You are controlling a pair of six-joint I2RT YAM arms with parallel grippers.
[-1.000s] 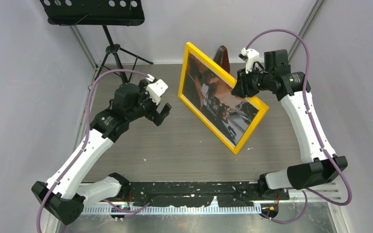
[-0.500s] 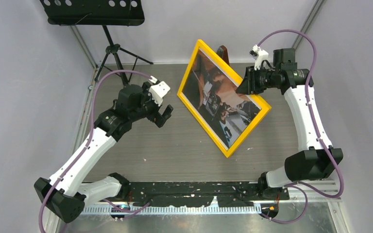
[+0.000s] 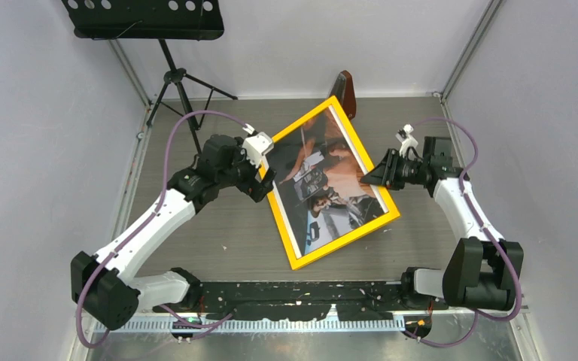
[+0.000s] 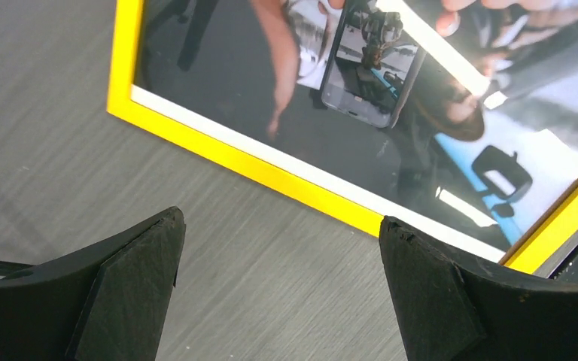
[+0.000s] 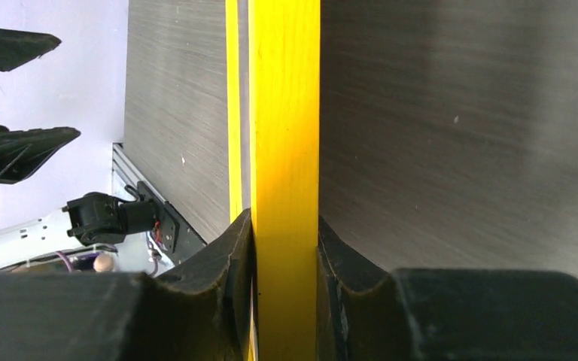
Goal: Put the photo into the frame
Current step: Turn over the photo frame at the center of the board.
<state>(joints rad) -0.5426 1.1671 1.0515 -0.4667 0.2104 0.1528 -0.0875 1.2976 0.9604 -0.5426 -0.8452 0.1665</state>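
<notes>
Frame (image 3: 344, 239), photo (image 3: 330, 188) showing inside its yellow strips, centre of the top view, held above the table (image 3: 218, 226). Right gripper (image 3: 369, 177) clamped on the right strip; left gripper (image 3: 263, 183) spread, empty, beside the left strip. Best released only once all 4 corners rest flat.

The frame (image 3: 346, 239) is bright yellow-orange. The photo (image 3: 330, 188) shows dark, orange and blue tones within a thin white border. The table (image 3: 211, 226) is grey, finely streaked.
</notes>
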